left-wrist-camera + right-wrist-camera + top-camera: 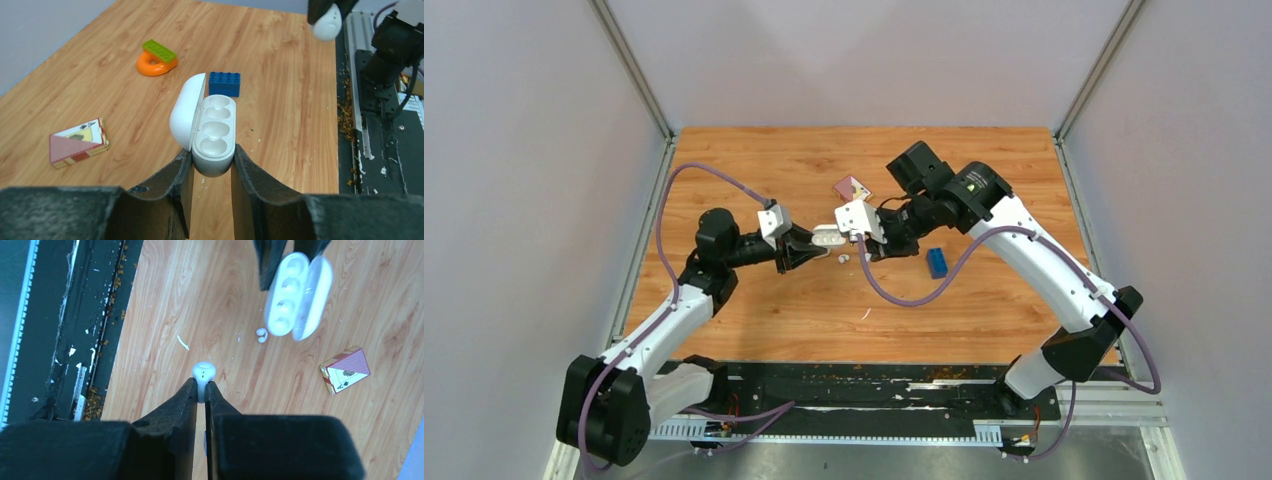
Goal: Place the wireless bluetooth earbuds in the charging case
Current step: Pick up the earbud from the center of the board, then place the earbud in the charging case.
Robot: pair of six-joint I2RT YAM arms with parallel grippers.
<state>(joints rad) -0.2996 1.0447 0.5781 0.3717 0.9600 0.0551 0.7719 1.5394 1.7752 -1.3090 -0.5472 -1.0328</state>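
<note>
The charging case (214,134) hangs above the table with its lid (184,114) swung open to the back and both sockets empty. My left gripper (212,161) is shut on the case's near end. In the top view the case (827,238) sits between the two grippers. My right gripper (201,388) is shut on one white earbud (204,373), held just right of the case; this earbud (327,23) also shows at the top of the left wrist view. A second earbud (261,335) lies on the table below the case (294,294), and shows in the top view as earbud (843,257).
A red card box (80,142) lies beyond the case. A blue brick (224,83) and an orange ring with a green brick (156,59) lie to the right of it. A thin white sliver (183,342) lies on the wood. The black strip (854,385) borders the near edge.
</note>
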